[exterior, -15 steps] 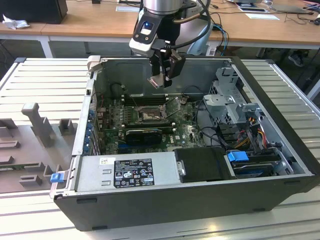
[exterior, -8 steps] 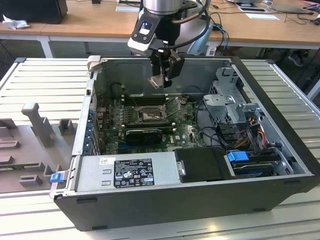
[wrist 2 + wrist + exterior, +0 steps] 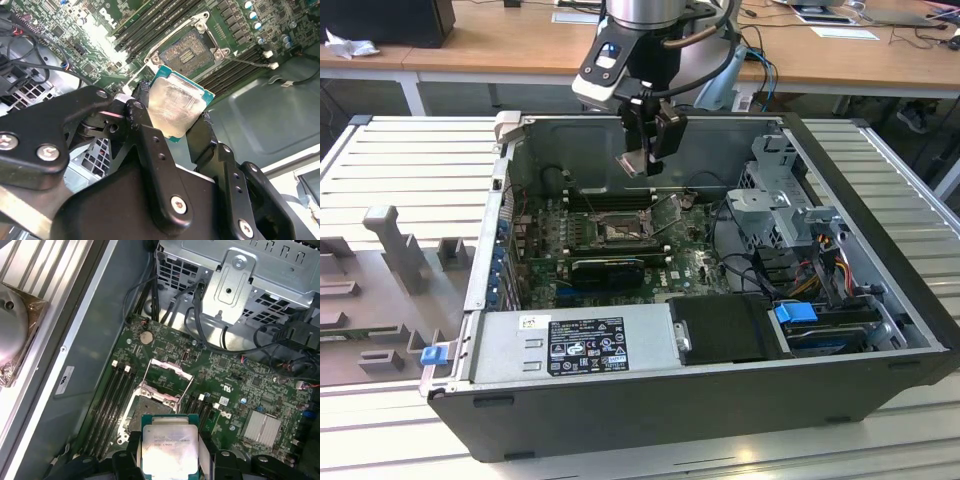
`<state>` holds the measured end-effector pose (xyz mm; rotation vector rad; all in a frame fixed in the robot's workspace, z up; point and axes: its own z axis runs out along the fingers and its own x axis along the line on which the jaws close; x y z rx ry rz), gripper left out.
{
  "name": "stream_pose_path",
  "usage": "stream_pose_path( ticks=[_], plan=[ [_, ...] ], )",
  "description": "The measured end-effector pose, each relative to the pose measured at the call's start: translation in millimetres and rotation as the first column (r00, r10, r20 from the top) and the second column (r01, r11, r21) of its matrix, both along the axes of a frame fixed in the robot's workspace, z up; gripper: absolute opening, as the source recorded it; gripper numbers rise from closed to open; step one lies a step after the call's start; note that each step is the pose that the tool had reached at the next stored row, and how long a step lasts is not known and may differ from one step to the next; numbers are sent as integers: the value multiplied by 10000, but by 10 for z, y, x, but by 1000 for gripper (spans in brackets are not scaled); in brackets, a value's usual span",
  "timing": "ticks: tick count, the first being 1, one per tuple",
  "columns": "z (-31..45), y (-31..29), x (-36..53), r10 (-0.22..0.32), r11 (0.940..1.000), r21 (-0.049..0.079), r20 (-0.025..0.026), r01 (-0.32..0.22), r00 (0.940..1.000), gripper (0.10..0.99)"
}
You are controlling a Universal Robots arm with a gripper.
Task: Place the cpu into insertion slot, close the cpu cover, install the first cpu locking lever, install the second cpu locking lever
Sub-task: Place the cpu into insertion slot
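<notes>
My gripper (image 3: 642, 160) hangs above the open computer case, shut on the cpu (image 3: 634, 164), a small square chip with a pale metal face. Both wrist views show the cpu (image 3: 177, 102) (image 3: 170, 442) clamped by its edges between the black fingers (image 3: 145, 120). It is held in the air, tilted, over the insertion slot (image 3: 150, 409) (image 3: 187, 50) (image 3: 618, 232), whose grey pin field lies bare. The cpu cover (image 3: 169, 374) stands flipped open on the side of the slot toward the drive cage. Thin locking levers (image 3: 190, 385) are raised beside it.
Long black memory slots (image 3: 112, 400) flank the socket. A metal drive cage (image 3: 780, 200) with loose cables (image 3: 200, 315) fills the case at the exterior view's right. The power supply (image 3: 575, 345) lies at the front. A grey fixture (image 3: 390, 250) sits on the table at the left.
</notes>
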<state>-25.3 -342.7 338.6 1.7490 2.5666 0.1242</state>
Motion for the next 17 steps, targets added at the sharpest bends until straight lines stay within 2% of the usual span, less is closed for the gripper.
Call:
stream_pose_path(
  ticks=[17],
  plan=[
    [-1,0,0,-723,9974,0,0,723,9974,541]
  ],
)
